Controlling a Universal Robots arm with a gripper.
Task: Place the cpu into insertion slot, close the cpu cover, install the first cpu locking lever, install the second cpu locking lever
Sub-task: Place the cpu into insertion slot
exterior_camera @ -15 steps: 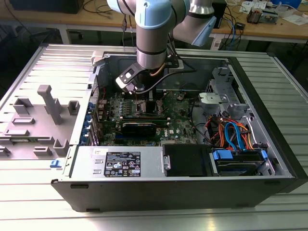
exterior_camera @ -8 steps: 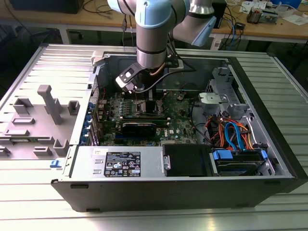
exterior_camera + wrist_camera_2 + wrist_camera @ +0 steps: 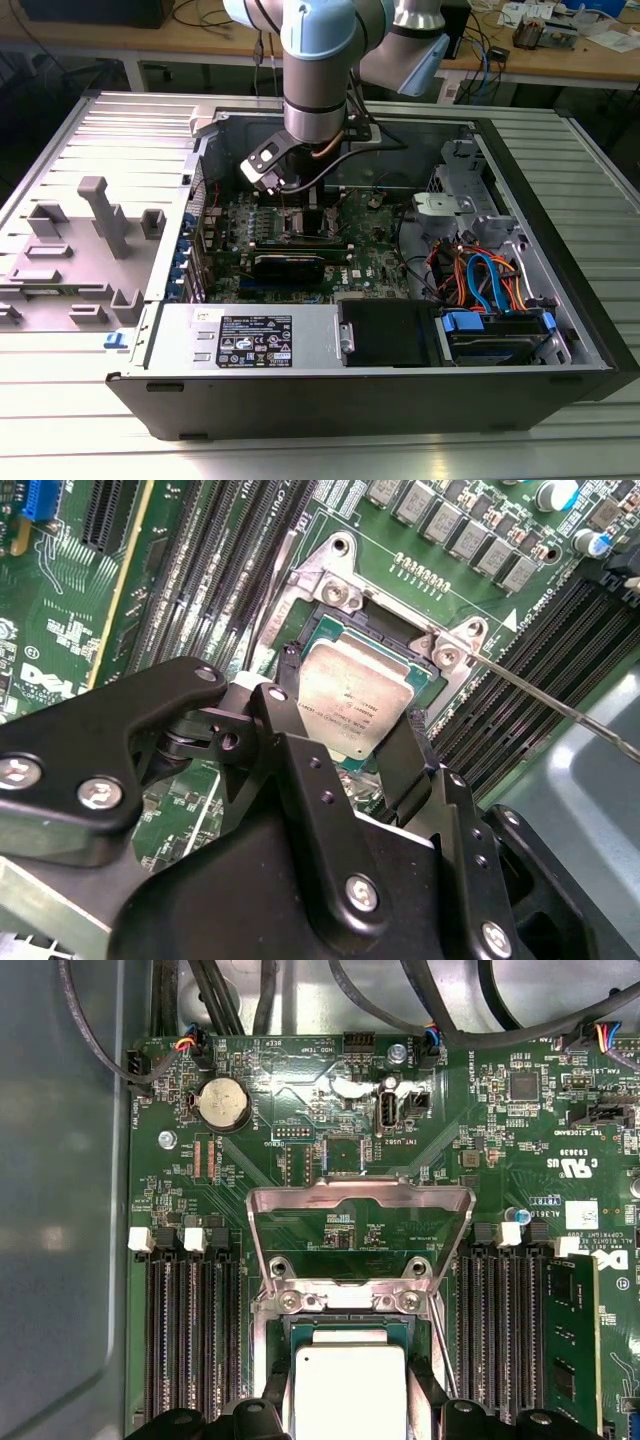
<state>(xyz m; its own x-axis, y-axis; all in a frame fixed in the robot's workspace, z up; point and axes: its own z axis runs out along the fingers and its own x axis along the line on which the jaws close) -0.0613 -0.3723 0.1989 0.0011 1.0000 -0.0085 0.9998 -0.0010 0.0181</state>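
**Supervisor:** Report tool status.

**Operator:** I read the tool (image 3: 350,720) as clamped on the cpu (image 3: 356,695). Its 2 black fingers (image 3: 405,765) bear on opposite edges of the chip, and the dull silver top faces up.

**Supervisor:** Where is the cpu relative to the insertion slot?

**Operator:** In the second wrist view, the cpu is directly over the insertion slot (image 3: 345,622). A strip of the dark socket interior is exposed past 1 edge of the chip. I cannot tell whether the chip is seated or just above the contacts.

**Supervisor:** Cover state?

**Operator:** In the first wrist view, the cpu cover (image 3: 300,1197) is open. It is hinged at the socket rim and stands up on the far side of the chip from the fingers. The green motherboard (image 3: 480,1160) shows through its central window.

**Supervisor:** Lever state?

**Operator:** I see 2 locking levers (image 3: 560,708), thin metal rods, both unlatched. One runs from a socket corner out across the long black memory slots (image 3: 530,645).

**Supervisor:** General layout?

**Operator:** In the exterior view, the arm (image 3: 315,60) reaches down into the open computer case (image 3: 400,400). The case lies on its side on the ribbed metal counter (image 3: 330,462).
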